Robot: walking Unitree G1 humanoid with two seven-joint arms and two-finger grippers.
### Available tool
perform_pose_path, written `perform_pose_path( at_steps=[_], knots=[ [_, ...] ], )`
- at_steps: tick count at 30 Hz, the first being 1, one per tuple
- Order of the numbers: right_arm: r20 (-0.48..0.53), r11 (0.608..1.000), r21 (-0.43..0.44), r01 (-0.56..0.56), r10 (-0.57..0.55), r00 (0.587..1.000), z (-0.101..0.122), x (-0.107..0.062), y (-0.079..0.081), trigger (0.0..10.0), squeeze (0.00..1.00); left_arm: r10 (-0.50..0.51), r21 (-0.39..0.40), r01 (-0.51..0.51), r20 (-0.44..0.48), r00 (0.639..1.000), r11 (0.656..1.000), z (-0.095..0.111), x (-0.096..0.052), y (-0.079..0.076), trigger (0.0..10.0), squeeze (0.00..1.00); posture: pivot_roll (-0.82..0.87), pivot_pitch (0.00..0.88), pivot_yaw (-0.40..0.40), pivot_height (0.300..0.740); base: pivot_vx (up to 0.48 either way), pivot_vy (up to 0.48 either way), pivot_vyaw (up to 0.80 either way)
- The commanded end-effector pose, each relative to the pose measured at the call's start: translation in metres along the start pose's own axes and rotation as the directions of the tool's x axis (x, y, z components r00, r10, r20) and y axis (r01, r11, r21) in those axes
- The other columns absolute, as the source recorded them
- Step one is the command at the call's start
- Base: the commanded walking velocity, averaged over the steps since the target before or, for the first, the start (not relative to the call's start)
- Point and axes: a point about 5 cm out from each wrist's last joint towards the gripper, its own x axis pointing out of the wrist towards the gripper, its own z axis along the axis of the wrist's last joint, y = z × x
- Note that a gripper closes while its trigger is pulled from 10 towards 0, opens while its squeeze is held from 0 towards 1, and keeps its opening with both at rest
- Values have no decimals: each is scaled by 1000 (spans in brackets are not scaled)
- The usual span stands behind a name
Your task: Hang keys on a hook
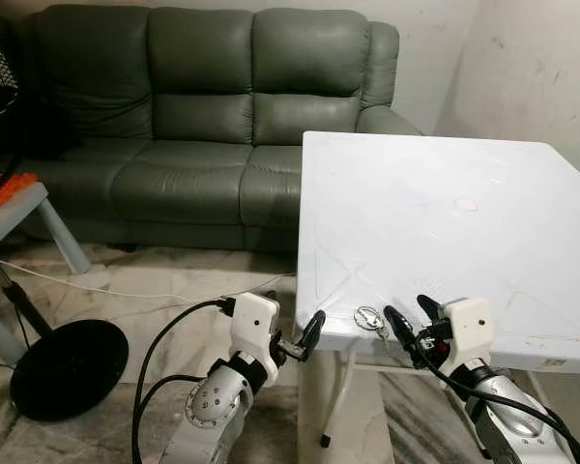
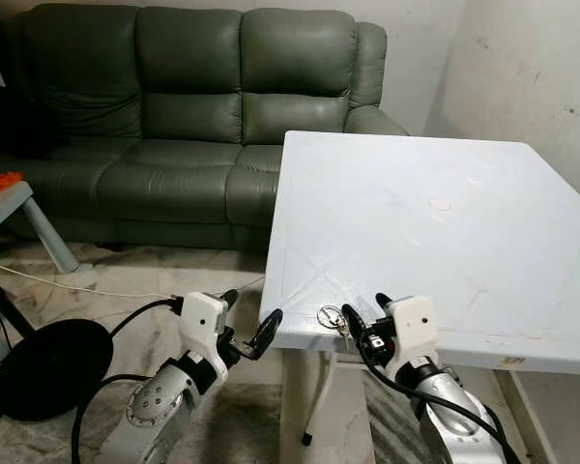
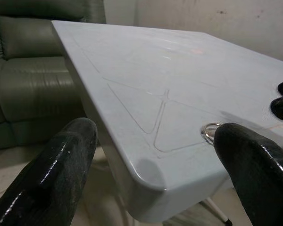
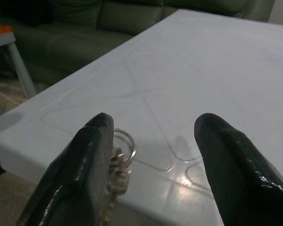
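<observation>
Lying tabled: one keys [image 1: 370, 319] bunch.

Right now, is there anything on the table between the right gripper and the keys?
Nothing. In the right wrist view the keys lie on the white table right beside one finger of the open right gripper, with only bare tabletop around them.

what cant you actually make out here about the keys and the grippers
- Keys on the white table, head views: too small to count them or read their shape.
- Keys, right wrist view: partly hidden behind one finger of the open right gripper, so contact cannot be judged.
- Keys, left wrist view: just a bit of ring peeks past a finger of the open left gripper.
- Fan: cut off by the left edge of the left eye view.
</observation>
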Motion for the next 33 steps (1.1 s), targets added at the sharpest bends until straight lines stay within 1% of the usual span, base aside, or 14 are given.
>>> perform_pose_path(
  at_steps=[1, 3, 4, 5, 6, 7, 11, 14, 16, 18, 23, 26, 33],
  knots=[
    [-18, 1000, -18, -3, 3, 1000, 1, 0, 3, 10000, 0, -25, 14, 25, 3, 1000, 1000, 4, 0, -4, 10000, 0, -15, 0, -37, 740, 0, 0, 0],
    [-33, 1000, -28, 3, -4, 999, 0, 1, 6, 10000, 0, -25, 14, 25, 0, 1000, 1000, 4, 0, -4, 10000, 0, -15, 0, -37, 740, 0, 0, 0],
    [-51, 1000, -21, 2, -3, 999, -1, 3, 11, 10000, 0, -27, 13, 27, -3, 1000, 1000, 3, 0, -4, 10000, 0, -14, 0, -38, 740, 0, 0, 0],
    [-51, 1000, -21, 2, -3, 999, -1, 3, 11, 10000, 0, -27, 13, 27, -3, 1000, 1000, 3, 0, -4, 10000, 0, -14, 0, -38, 740, 0, 0, 0],
    [-71, 1000, -7, -1, 0, 997, -3, 4, 14, 10000, 0, -28, 11, 28, -8, 1000, 1000, 3, 1, -5, 10000, 0, -13, 1, -39, 740, 0, 0, 0],
    [-74, 1000, -14, -2, 1, 997, -4, 5, 17, 10000, 0, -29, 11, 29, -9, 1000, 1000, 3, 1, -5, 10000, 0, -13, 1, -39, 740, 0, 0, 0],
    [-90, 1000, -28, 7, -10, 996, -6, 6, 20, 10000, 0, -31, 11, 31, -12, 999, 999, 3, 1, -5, 10000, 0, -12, 2, -39, 740, 0, 0, 0],
    [-115, 1000, -17, 16, -18, 993, -10, 9, 25, 10000, 0, -34, 13, 34, -14, 999, 999, 4, 2, -5, 10000, 0, -11, 4, -38, 740, 0, 0, 0],
    [-108, 1000, -11, 10, -12, 994, -9, 9, 26, 10000, 0, -36, 13, 36, -13, 999, 999, 4, 1, -6, 10000, 0, -11, 5, -39, 740, 0, 0, 0],
    [-117, 999, -29, 14, -18, 993, -11, 9, 27, 10000, 0, -34, 13, 34, -16, 999, 999, 4, 1, -5, 10000, 0, -12, 5, -38, 740, 0, 0, 0],
    [-123, 1000, -8, 20, -21, 992, -11, 12, 30, 10000, 0, -39, 11, 39, -17, 999, 999, 4, 3, -7, 10000, 0, -13, 6, -36, 740, 0, 0, 0],
    [-119, 1000, -13, 19, -20, 993, -9, 14, 32, 10000, 0, -40, 10, 40, -18, 999, 999, 4, 3, -7, 10000, 0, -13, 6, -36, 740, 0, 0, 0],
    [-97, 1000, -10, 12, -13, 995, -4, 24, 37, 10000, 0, -46, 9, 47, -20, 999, 999, 4, 4, -9, 10000, 0, -15, 2, -35, 740, 0, 0, 0]
  ],
)
